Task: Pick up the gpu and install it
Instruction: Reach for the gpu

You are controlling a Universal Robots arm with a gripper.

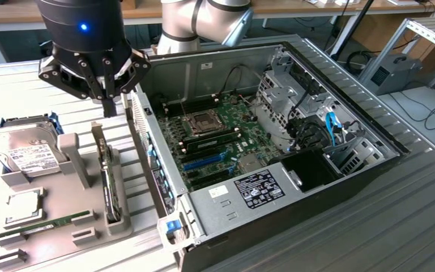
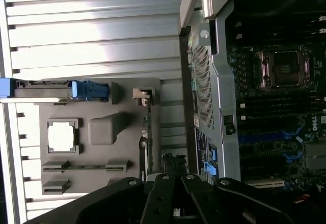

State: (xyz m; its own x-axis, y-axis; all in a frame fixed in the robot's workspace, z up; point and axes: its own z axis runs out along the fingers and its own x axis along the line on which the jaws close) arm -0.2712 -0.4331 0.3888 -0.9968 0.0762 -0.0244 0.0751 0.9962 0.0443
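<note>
Pincer: the pincer (image 1: 110,111) is clenched, its fingers pressed together with nothing between them. It hangs above one end of the holder (image 1: 70,156) and touches nothing.
Gpu: the gpu (image 1: 110,192) stands on its long edge in a slot of the holder, below the pincer and off to one side of its tips, untouched.
Handling: it looks light, stiff and thin. I judge it fragile, since the board can flex or chip and its parts may not stand pinching.
Hold: the free upper edge near mid-length looks best, with the fingers across the two flat faces. Keep them off the lower edge seated in the slot.
Slip: the flat faces are probably smooth, and a grip off-centre could let the card swing.
Case: the case (image 1: 353,170) lies open on the surface (image 1: 399,226) beside the holder, lower than the pincer. The board (image 1: 225,133) inside it is bare to view.
Hidden: the gpu shows edge-on, so its faces, its connector and any bracket are hard to make out. In the wrist view the pincer's body covers one end of it. Which slot on the board would take it I cannot tell.
</note>
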